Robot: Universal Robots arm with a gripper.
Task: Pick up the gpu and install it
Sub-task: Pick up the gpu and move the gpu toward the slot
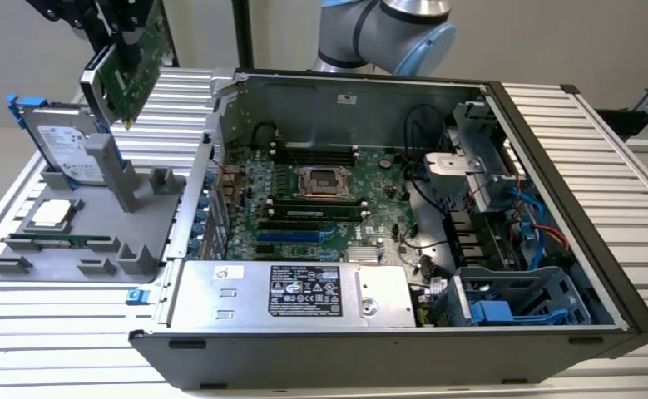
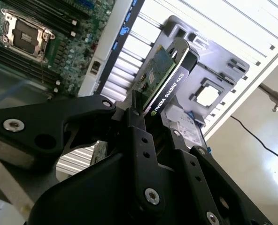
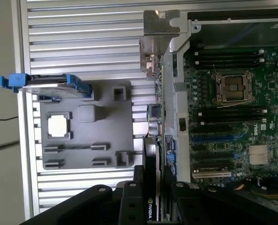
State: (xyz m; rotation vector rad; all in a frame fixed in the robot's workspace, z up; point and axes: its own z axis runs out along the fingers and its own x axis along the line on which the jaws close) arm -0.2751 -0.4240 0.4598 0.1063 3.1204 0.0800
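Green board and a silver bracket mark out the graphics card [image 1: 133,62], which hangs tilted in the air at the exterior view's left, above the grey holder [image 1: 135,187] and clear of it. The tool [image 3: 154,187] is clamped on one edge of the card. In the second wrist view its black fingers [image 2: 139,126] pinch the card from both faces.

We judge the pick-up done. The install is not: the card is outside the computer case [image 1: 590,208] and well apart from the motherboard [image 1: 301,199], and the blue slots [image 1: 290,238] on that board are bare.

Other parts rest in the holder under the card:
- A hard drive [image 1: 63,137] in a blue frame stands upright, near the card's lower corner.
- A square processor chip [image 1: 51,214] lies flat.
- A thin memory stick [image 1: 63,242] sits on edge in a groove.

Everything rests on a slatted metal desk [image 1: 68,332].

As for obstacles, the case's near wall [image 1: 196,191] rises between the holder and the motherboard, so we think the card has to pass over it. The silver power supply [image 1: 290,291] sits just beside the blue slots, leaving little room on that side. Black cables [image 1: 418,179] loop across the board toward the exterior view's right, apart from those slots. The empty processor socket [image 1: 324,179] lies near the middle of the board.
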